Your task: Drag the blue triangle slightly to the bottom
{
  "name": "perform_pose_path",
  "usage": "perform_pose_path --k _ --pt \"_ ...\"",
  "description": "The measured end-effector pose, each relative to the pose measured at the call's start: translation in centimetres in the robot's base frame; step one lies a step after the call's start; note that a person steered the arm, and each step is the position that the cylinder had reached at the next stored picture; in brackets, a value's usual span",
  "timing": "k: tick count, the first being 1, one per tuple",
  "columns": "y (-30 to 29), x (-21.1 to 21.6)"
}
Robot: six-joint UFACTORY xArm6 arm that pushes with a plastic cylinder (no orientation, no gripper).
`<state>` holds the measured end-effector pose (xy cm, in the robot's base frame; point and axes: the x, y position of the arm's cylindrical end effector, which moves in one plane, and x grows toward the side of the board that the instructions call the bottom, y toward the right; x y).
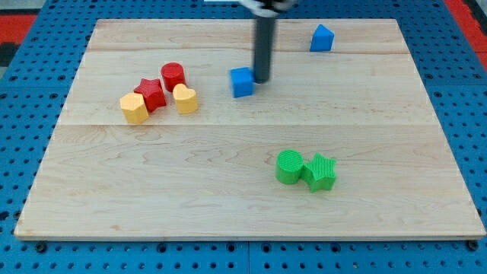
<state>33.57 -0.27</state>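
The blue triangle (322,38) sits near the view's top, right of centre, on the wooden board (152,198). My dark rod comes down from the view's top, and my tip (261,80) rests just right of a blue cube (242,82), touching or almost touching it. The tip is well to the left of and below the blue triangle, apart from it.
At the view's left a red cylinder (173,76), a red star (151,94), a yellow heart (185,99) and a yellow hexagon (134,108) cluster together. A green cylinder (289,167) and a green star (320,171) touch at lower right. Blue pegboard (23,114) surrounds the board.
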Motion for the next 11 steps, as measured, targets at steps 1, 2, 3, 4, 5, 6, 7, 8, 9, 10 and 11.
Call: perform_pose_path --k 1,2,3,4,5,6,7,8,9,10,11 --pt "-1.8 0.6" --pt "-2.5 -1.5" --pt "5.5 -2.2" --pt "7.0 -8.2" --pt "11.6 -13.1" --pt "19.2 -9.9" --pt "17.0 -7.2" --pt "16.2 -8.9" --pt "17.5 -10.0" --pt "20.2 -11.7" --pt "15.5 -12.3"
